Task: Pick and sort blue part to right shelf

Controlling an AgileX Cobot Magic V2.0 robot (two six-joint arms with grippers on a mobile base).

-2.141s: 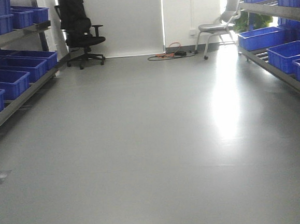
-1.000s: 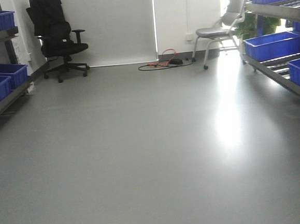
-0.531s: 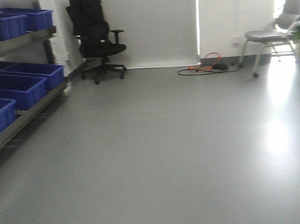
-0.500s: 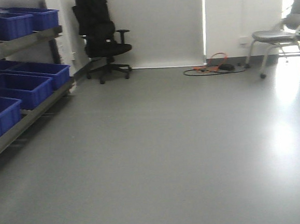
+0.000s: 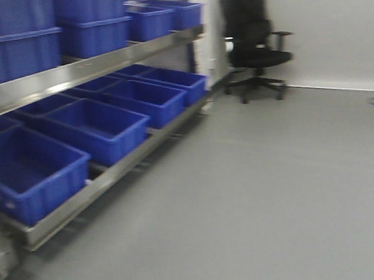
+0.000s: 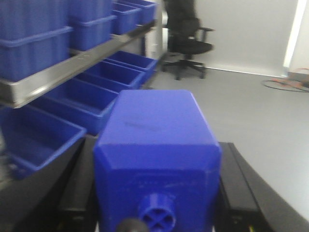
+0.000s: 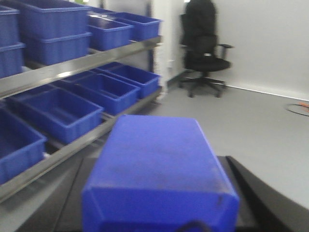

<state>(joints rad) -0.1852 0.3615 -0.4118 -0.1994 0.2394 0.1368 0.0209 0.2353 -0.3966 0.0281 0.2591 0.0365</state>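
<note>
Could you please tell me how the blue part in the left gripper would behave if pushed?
The blue part looks like rigid moulded plastic, so it probably won't flex. Its flat, boxy faces suggest sliding rather than rolling. The smooth sides may slip somewhat between the fingers.

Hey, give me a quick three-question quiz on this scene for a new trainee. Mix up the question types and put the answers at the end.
1. True or false: in each wrist view, black fingers flank a blue part.
2. Multiple choice: on which side of the front view is the rack with blue bins? A left; B right; C it is out of view.
3. Short answer: what black furniture stands on the floor past the rack's far end?

Key: 1 true; 2 A; 3 an office chair.
</note>
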